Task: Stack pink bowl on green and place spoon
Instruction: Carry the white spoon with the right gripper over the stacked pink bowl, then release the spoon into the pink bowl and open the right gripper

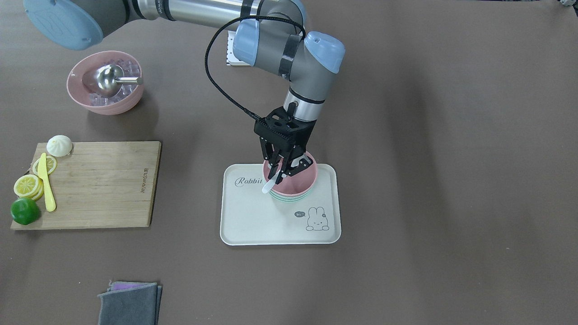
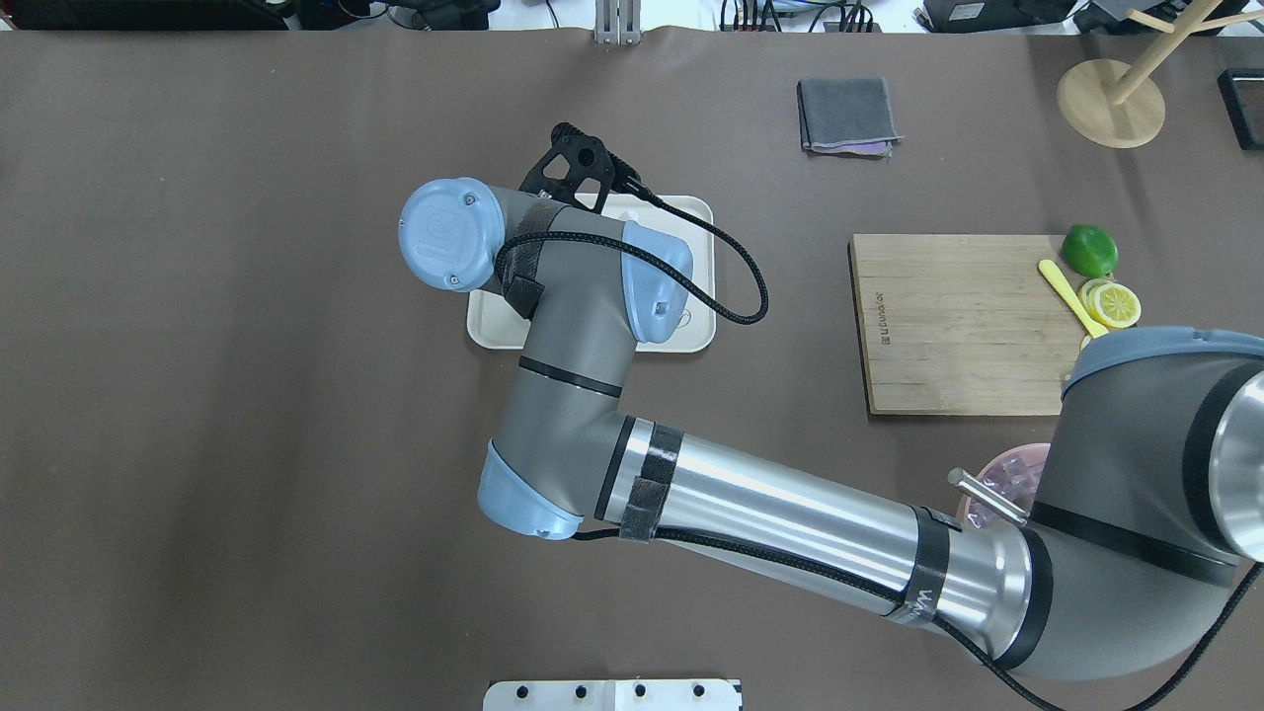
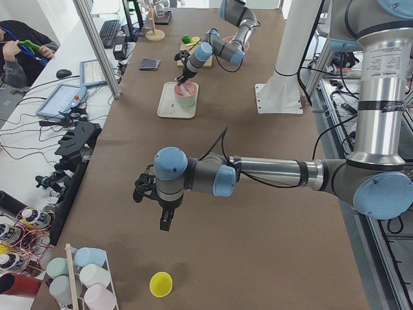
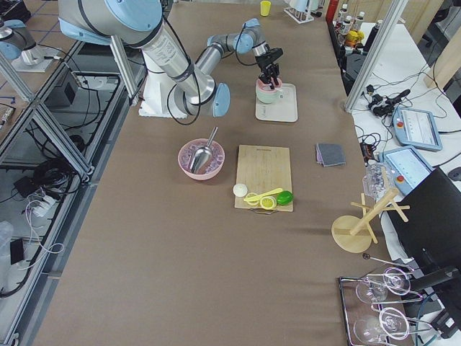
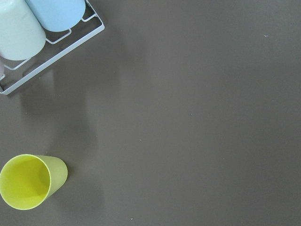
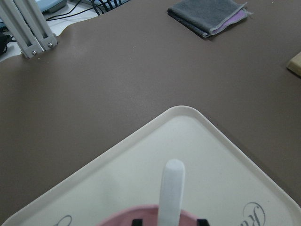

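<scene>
Stacking is looking done: on the tray [image 1: 253, 225], the pink bowl [image 1: 301, 179] is sitting nested on the green bowl [image 1: 289, 199]. R gripper [image 1: 282, 177] is letting go of the white spoon [image 1: 269, 185], tilted over the bowl rim. Prob. only finishing the release is remaining. L gripper [image 3: 166, 221] is hanging far off. Can't tell if it's open or closed.

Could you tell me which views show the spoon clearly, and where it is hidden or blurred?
Exterior front-facing: sharp, evenly lit, spoon in the right gripper over the pink bowl. Overhead exterior: the right arm hides it. Right wrist-mounted: handle close, slightly soft.
</scene>
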Action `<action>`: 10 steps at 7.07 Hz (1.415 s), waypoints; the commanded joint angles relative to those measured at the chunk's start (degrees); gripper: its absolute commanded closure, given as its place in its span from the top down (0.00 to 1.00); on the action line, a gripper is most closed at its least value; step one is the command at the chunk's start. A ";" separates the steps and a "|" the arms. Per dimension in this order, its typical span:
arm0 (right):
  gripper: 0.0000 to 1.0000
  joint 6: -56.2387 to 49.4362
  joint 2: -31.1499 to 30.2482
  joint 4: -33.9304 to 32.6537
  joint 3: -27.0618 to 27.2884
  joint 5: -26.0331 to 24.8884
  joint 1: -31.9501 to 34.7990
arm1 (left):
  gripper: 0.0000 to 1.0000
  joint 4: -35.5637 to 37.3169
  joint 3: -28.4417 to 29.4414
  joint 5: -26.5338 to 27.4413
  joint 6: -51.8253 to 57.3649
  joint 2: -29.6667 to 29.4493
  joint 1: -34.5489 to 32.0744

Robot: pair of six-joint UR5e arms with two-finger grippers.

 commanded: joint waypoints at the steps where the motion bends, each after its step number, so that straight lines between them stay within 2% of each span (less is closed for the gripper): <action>1: 1.00 -4.07 -1.52 0.08 2.34 -0.13 0.17 | 0.99 0.00 0.00 0.00 0.00 0.00 0.00; 2: 1.00 -9.50 -5.01 0.77 7.23 0.22 1.74 | 0.99 0.00 0.00 0.00 0.00 0.00 0.00; 3: 1.00 -18.34 -12.09 5.04 13.81 3.62 4.54 | 0.99 0.00 0.17 0.09 0.00 -0.09 0.00; 4: 1.00 -28.09 -19.56 9.79 20.05 12.96 9.35 | 0.99 0.09 1.13 0.09 0.17 -0.17 0.00; 5: 1.00 -37.41 -23.98 11.22 23.33 23.15 15.58 | 0.99 -0.09 1.05 0.00 0.26 -0.18 0.09; 6: 1.00 -45.77 -26.64 11.24 23.80 31.25 21.47 | 0.99 0.00 2.62 0.09 0.26 -0.09 0.09; 8: 1.00 -66.77 -34.18 10.63 26.42 42.62 32.55 | 0.99 0.00 4.22 0.00 0.26 -0.18 0.18; 9: 1.00 -77.48 -40.57 10.62 28.36 46.50 37.73 | 0.99 0.00 4.30 0.00 0.17 -0.18 0.18; 10: 1.00 -87.68 -47.43 10.62 30.29 47.24 42.22 | 0.99 0.00 4.31 0.09 0.00 -0.18 0.18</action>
